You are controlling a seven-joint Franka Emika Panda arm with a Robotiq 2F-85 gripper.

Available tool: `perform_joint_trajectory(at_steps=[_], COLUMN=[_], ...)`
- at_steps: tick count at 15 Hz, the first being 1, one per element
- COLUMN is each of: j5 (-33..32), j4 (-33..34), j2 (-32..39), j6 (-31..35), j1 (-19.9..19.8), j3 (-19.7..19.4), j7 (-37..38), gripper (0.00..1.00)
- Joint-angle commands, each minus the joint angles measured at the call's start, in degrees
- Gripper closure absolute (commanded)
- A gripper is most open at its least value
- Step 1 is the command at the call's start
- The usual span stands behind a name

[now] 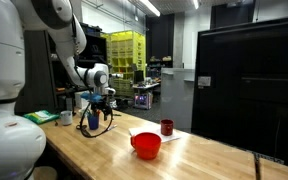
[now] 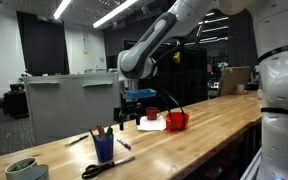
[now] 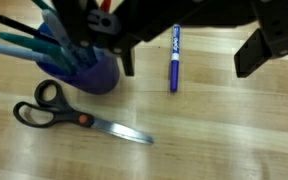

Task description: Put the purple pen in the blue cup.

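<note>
The pen lies flat on the table, just beside the cup and apart from it. In the wrist view it sits between my gripper fingers, nearer one than the other. The fingers are spread wide and pinching nothing; I judge the gripper to hang above the pen and not at table height, though I can't tell how high.

I expect the pen to be light, stiff and slick, and thin enough to roll or skate off if I close off-centre. I'd take it near mid-length, across the barrel, so it doesn't tip in the grasp (its label end looks no better for grip).

The cup already holds several pens and looks light enough to tip over, so the pen needs tilting upright and feeding into a gap. The scissors lie below the cup in the wrist view, out of my way
</note>
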Motion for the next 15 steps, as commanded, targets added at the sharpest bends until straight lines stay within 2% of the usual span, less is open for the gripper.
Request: perform_joint_trajectory(at_steps=[1,15], j5=[-1.0,-0.5], j4=[3.8,7.4], j2=[4.4,11.9], j6=[0.7,2.2], j1=[1.9,4.1], j3=[-2.2,-6.3], j7=[0.3,2.5], gripper=[0.0,0.0])
